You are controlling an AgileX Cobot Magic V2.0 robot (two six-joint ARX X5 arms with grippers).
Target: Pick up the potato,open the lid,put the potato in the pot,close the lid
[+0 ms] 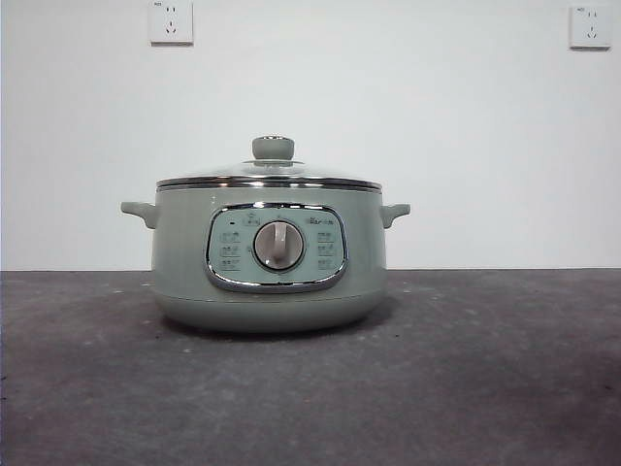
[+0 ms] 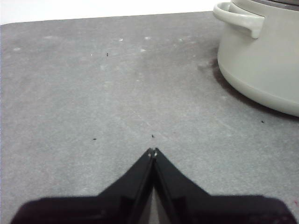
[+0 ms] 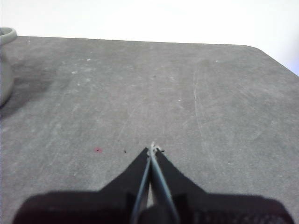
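A plain white wall [image 1: 388, 87] stood behind a dark grey, lightly scuffed table [image 1: 505, 379], with one white wall socket [image 1: 171, 21] high on the left and another white socket [image 1: 591, 26] high on the right, under even, soft light.

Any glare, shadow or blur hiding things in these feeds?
Front view: sharp and evenly lit, glare streaks on the lid, soft shadow under the pot. Left wrist view: slightly soft, left gripper dark. Right wrist view: softer still, right gripper dark.

Dark grey table [image 1: 505, 388]; sage-green pot [image 1: 184, 262] standing on it, centre.
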